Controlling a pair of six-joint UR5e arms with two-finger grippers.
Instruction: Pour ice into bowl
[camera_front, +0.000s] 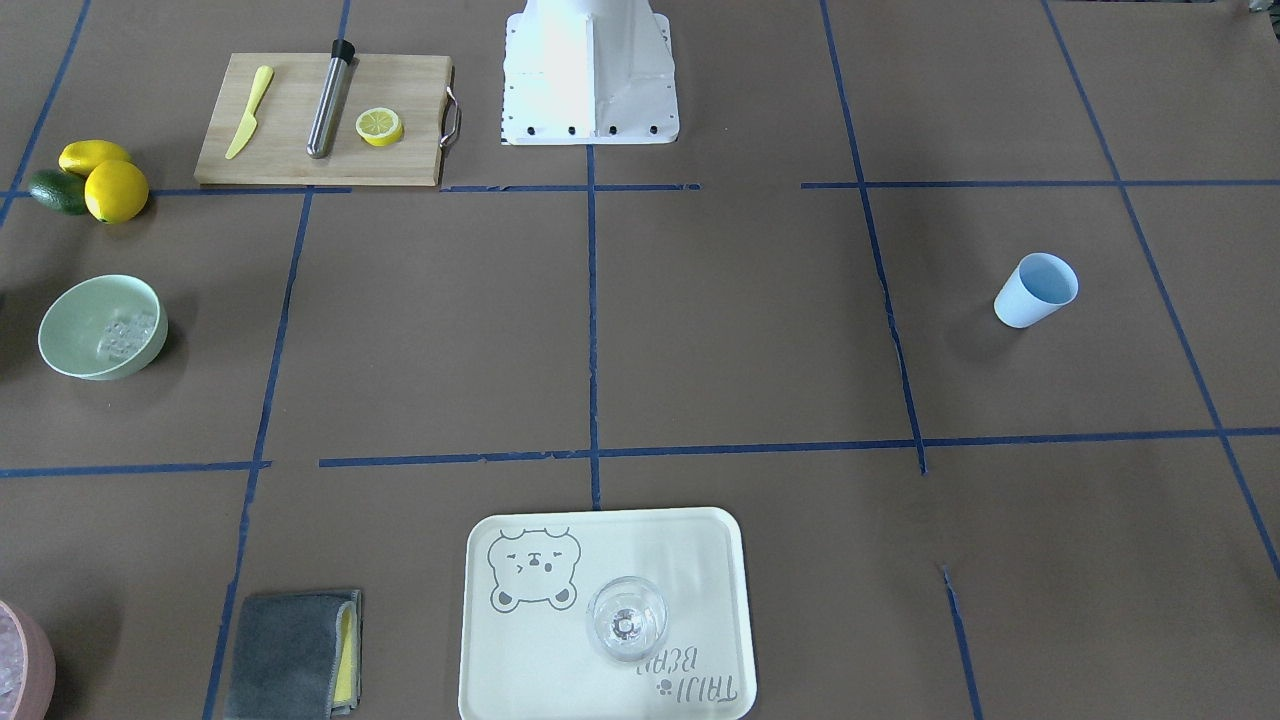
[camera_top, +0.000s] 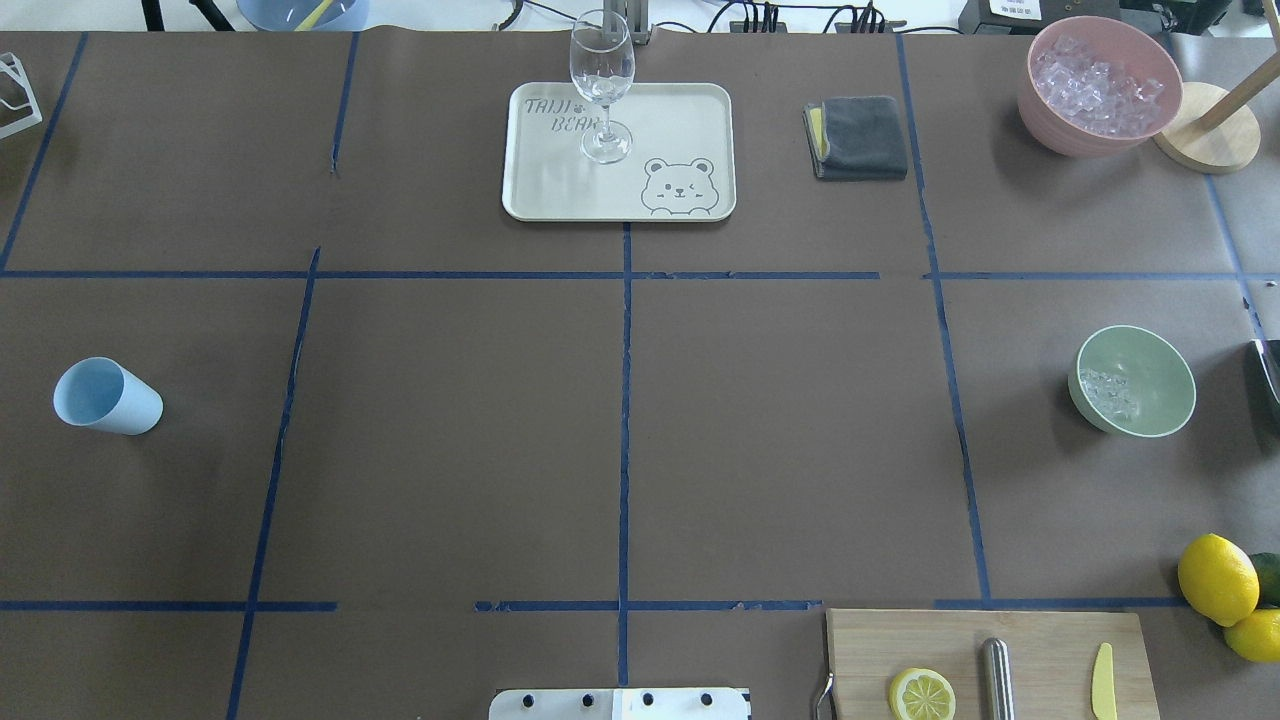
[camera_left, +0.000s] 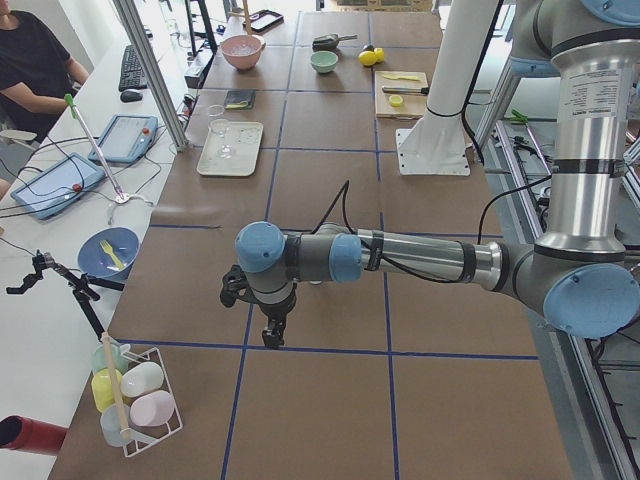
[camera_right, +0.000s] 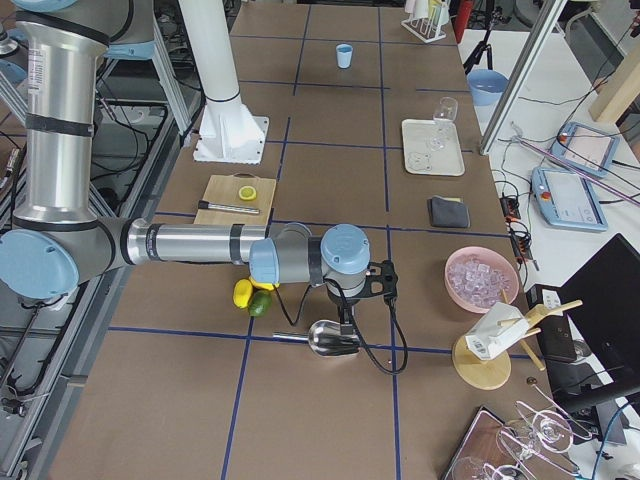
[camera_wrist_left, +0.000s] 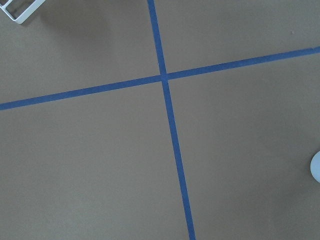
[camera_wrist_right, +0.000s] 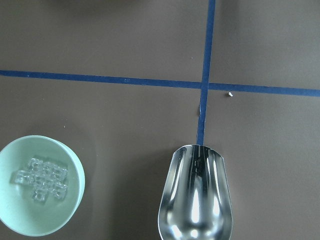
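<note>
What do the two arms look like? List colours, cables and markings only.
The left arm and right arm match: silver-grey tubes, light blue joint caps, black bands, a small printed label on the upright segment. A black cable loops loose by each wrist. The left gripper and right gripper are black.

Table (camera_top: 450, 450) is being lit brightly and evenly from above. Only short, soft-edged shadows are being thrown, e.g. beside the bowl (camera_front: 75, 320) and the blue cup (camera_front: 1030, 295). White robot base (camera_front: 590, 70) is being overexposed in the front-facing view, with surface detail being washed out. Bright vertical streaks are being reflected off the metal scoop (camera_wrist_right: 196, 200) in the right wrist view, and the ice (camera_wrist_right: 42, 179) is being rendered fairly sharp there. Left wrist view is being rendered flat, low in contrast and slightly soft.
</note>
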